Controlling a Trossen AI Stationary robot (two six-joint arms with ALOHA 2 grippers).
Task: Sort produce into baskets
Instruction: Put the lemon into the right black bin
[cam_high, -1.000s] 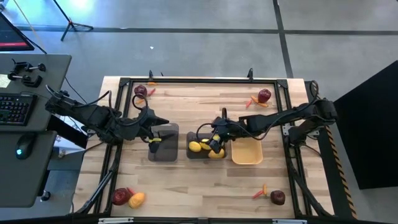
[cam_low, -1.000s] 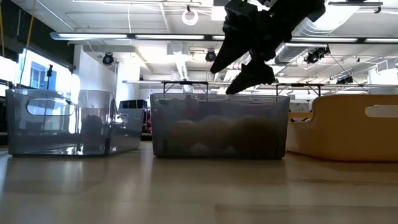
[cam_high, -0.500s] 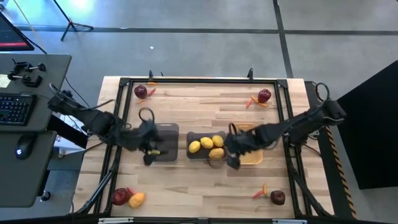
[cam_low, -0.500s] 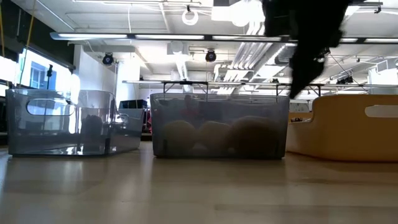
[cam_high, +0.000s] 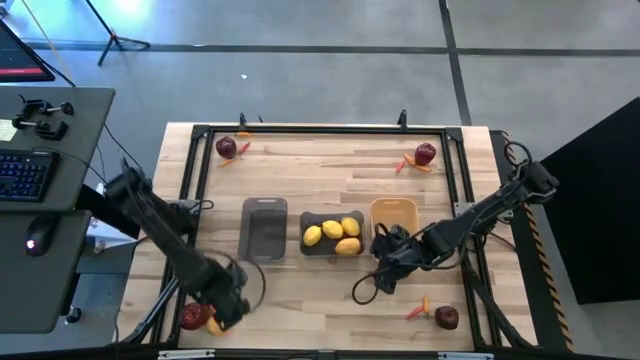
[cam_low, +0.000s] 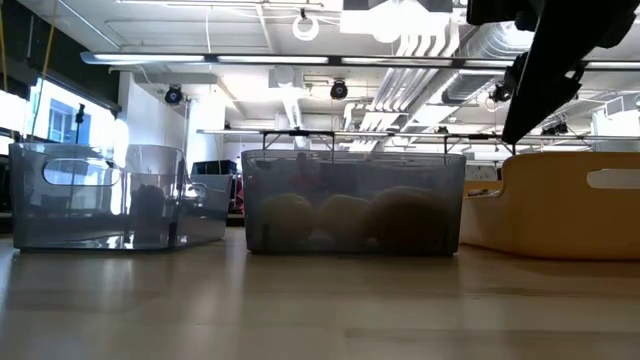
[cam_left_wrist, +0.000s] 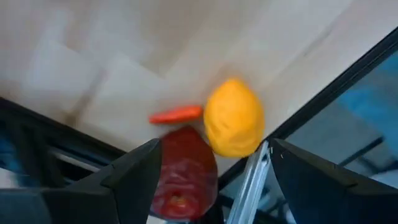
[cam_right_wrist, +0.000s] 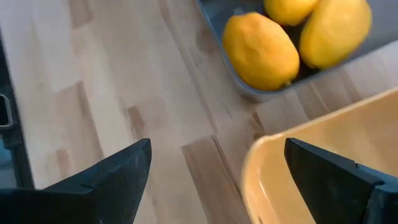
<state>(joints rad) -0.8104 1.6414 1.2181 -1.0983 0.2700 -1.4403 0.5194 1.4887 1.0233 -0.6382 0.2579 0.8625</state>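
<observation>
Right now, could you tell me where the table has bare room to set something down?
Bare wood lies between the three bins and the far frame rail, and along the near edge between the left gripper and right gripper. Corners are crowded: apple, apple, apple, lemon.

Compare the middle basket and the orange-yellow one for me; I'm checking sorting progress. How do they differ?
The middle basket is smoky grey and translucent, while the orange-yellow basket is opaque. The middle basket holds yellow lemons; the orange-yellow basket appears empty from above. Both are small rectangular bins of like size, standing upright side by side on the table.
</observation>
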